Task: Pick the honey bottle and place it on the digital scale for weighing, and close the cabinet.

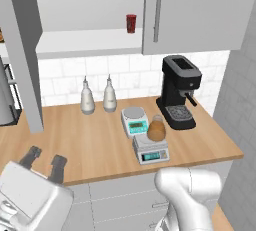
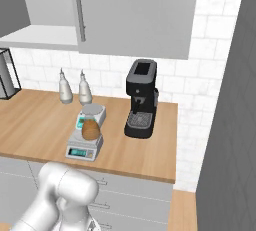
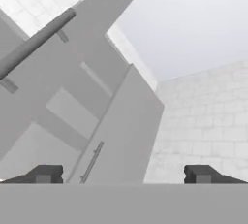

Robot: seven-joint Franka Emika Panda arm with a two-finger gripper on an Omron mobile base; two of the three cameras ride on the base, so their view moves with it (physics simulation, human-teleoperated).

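The amber honey bottle [image 1: 156, 129] [image 2: 90, 129] stands on the square platform of the light-grey digital scale [image 1: 151, 154] [image 2: 82, 150] near the counter's front edge. The wall cabinet [image 1: 195, 10] [image 2: 135, 15] has its right door shut, while its left door [image 1: 22, 60] swings out toward me. My gripper [image 1: 45, 161] hovers low at the left, in front of the counter and below that open door, open and holding nothing. In the hand view the gripper [image 3: 123, 174] points up at a grey door with a long bar handle [image 3: 36, 39].
A dark-red can [image 1: 131, 23] sits on the open shelf. Two pale nozzle bottles [image 1: 87, 100] [image 1: 109, 97] line the backsplash. A teal scale with a round platter [image 1: 135, 120] lies behind the digital scale. A black coffee machine [image 1: 178, 92] [image 2: 141, 105] stands to the right.
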